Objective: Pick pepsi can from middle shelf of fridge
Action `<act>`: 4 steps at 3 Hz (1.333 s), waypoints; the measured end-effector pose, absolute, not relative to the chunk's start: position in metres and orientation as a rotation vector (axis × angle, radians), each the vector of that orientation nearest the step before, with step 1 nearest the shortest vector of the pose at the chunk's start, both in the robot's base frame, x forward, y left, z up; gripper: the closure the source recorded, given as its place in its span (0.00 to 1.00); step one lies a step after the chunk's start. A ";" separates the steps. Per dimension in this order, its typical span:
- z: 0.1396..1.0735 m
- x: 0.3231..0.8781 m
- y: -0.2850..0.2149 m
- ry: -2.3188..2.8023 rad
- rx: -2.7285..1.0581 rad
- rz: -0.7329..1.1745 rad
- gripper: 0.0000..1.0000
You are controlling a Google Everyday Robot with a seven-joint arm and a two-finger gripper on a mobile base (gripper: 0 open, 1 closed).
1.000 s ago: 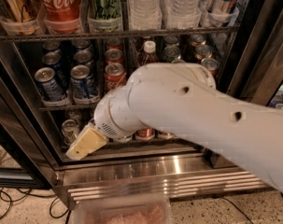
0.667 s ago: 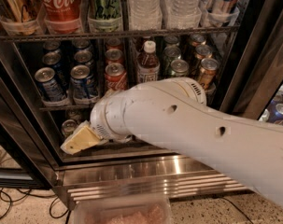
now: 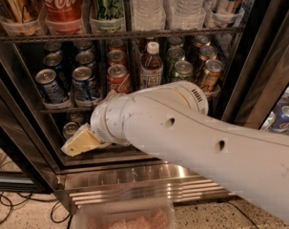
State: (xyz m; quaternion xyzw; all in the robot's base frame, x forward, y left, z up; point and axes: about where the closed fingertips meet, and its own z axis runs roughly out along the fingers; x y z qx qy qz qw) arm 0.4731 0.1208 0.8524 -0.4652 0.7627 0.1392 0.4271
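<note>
The fridge stands open in front of me. On its middle shelf two blue pepsi cans stand at the front left, with more blue cans behind them. A red Coca-Cola can stands to their right. My gripper, with its cream-coloured tip, is below the middle shelf's front edge, under the pepsi cans and holding nothing that I can see. My white arm crosses the lower right of the shelf and hides part of it.
A brown bottle, green cans and a gold can fill the shelf's right. Large cans and water bottles stand on the top shelf. A can sits on the lower shelf. Cables lie on the floor at left.
The gripper has shifted slightly left and up below the middle shelf. The arm has dropped slightly and now covers less of the shelf's lower right.
</note>
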 end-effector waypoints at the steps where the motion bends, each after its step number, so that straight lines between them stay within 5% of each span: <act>1: 0.850 0.478 0.123 1.887 -1.125 0.320 0.00; 4: 0.862 0.484 0.086 1.816 -0.931 0.247 0.00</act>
